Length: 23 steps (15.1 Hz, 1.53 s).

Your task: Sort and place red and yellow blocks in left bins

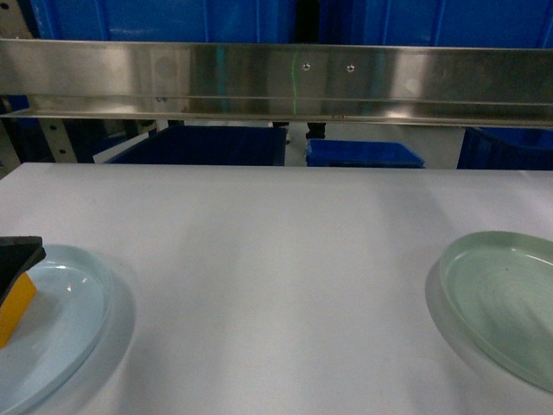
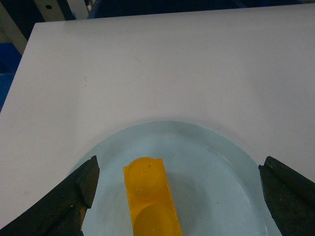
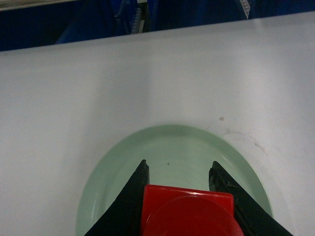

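An orange-yellow studded block (image 2: 150, 196) lies on a pale blue plate (image 2: 211, 162). My left gripper (image 2: 179, 164) hangs open over that plate. Its black fingers (image 2: 83, 182) stand wide apart on either side and do not touch the block. The head view shows the same block (image 1: 15, 307) under the left gripper's black tip (image 1: 17, 255) at the left edge. The right gripper (image 3: 179, 167) is shut on a red block (image 3: 189, 209) above a green plate (image 3: 167, 142). A deep blue bin (image 1: 207, 145) stands beyond the table's far edge, left of centre.
A steel shelf rail (image 1: 276, 82) runs across above the white table's far side. A smaller blue tray (image 1: 363, 154) and another blue crate (image 1: 505, 147) sit behind the table to the right. The green plate (image 1: 510, 303) lies at the table's right.
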{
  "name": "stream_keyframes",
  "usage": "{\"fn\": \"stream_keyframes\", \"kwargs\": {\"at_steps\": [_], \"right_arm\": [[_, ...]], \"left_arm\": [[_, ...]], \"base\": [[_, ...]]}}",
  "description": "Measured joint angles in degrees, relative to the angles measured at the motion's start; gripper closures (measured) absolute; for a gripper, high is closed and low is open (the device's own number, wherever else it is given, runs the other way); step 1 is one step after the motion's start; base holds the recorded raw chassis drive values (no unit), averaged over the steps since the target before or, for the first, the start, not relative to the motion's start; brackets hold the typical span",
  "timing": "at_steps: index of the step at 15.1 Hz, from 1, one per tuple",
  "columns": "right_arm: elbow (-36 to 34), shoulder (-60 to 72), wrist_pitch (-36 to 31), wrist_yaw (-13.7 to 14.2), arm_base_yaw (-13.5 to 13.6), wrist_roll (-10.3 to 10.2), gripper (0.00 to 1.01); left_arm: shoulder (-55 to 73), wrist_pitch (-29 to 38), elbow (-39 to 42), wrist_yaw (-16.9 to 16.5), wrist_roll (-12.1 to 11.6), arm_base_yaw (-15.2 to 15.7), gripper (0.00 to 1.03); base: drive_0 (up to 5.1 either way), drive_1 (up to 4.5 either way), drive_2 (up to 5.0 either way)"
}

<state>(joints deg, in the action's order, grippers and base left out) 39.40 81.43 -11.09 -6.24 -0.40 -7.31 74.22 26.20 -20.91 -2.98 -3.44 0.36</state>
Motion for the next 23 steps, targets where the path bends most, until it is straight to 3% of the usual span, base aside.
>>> {"fn": "stream_keyframes", "kwargs": {"at_steps": [7,9,23], "right_arm": [[-7.63,-8.48,2.6,-0.79,-0.87,0.48,0.72],[-10.05,-14.82,4.42,-1.07,-1.09,2.84,0.72],[-10.25,-14.05,4.72,-1.66,-0.72,2.89,0.72]], "left_arm": [[0.0,0.0,0.0,0.02,0.0,0.0,0.05],[0.0,0.0,0.0,0.0,0.0,0.0,0.05],[0.0,0.0,0.0,0.02,0.0,0.0,0.05]], "base": [[0.0,0.0,0.0],[0.0,0.0,0.0],[0.0,0.0,0.0]]}}
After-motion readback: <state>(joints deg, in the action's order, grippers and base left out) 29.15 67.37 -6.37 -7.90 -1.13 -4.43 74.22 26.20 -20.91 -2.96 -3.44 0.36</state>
